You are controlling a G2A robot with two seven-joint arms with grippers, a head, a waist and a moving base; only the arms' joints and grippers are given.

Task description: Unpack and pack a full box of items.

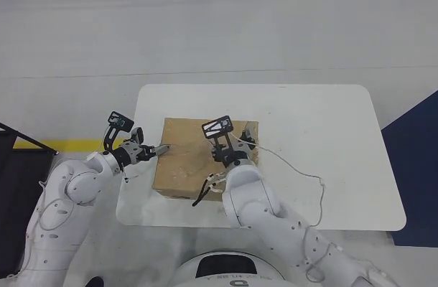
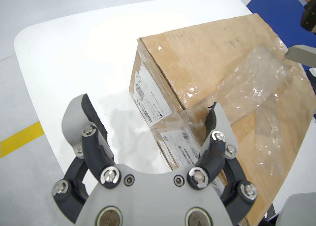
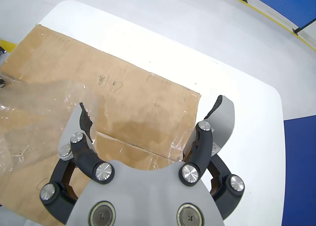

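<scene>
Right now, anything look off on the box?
Yes: the clear tape on top of the cardboard box is wrinkled and partly lifted instead of lying flat, bunched at the edge by the open left gripper. The box itself looks closed.

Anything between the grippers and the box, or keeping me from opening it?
Nothing visible separates them from the box. The left gripper, fingers open, sits at its side edge; the right gripper, also open, is over its top. Crumpled clear tape lies across the closed top flaps.
</scene>
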